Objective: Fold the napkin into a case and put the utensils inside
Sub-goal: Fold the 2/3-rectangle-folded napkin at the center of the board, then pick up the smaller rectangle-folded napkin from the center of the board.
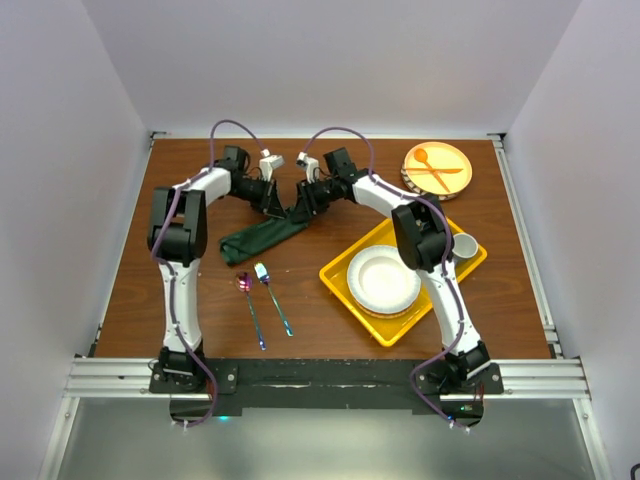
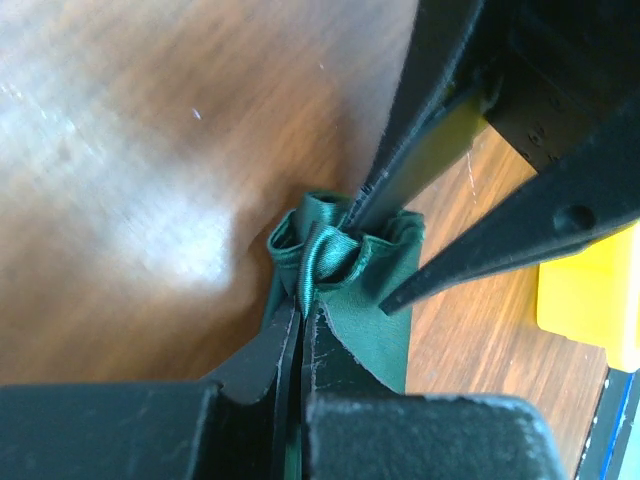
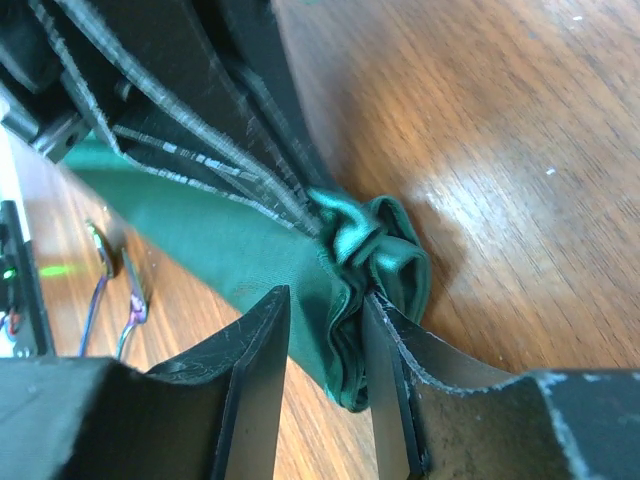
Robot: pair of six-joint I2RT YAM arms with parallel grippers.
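Nearest the arm bases, the two shiny metal utensils [image 1: 244, 283] lay side by side on the brown table [image 1: 320, 325], heads pointing away and handles angled back toward the right. To their right sat a yellow tray [image 1: 338, 272] with a white plate [image 1: 380, 280] in it and a small cup [image 1: 465, 243] at its far corner.

Just beyond the utensils, not touching them, lay the napkin [image 1: 258, 240]. It was a dark green strip, gathered lengthwise and running from near left to far right. Its near end rested slack on the wood. Its far end rose into a tight crumpled knot where both claws met.

The left claw [image 2: 300, 305] was pressed together, pinching a shiny fold of that knot between its tips, and the rest of the cloth trailed back beneath it.

The right claw [image 3: 325, 300] came in from the opposite side with its jaws partly spread. They straddled the same knot, so that bunched cloth filled the gap between them and one finger [image 3: 385, 340] lay against the folds. Those jaws were not squeezing the cloth, only standing around it. The tips of the two claws were nearly touching, with only the knot between them.

Farthest back, at the far right of the table, an orange plate [image 1: 452, 154] held an orange spoon and fork, well apart from the napkin.
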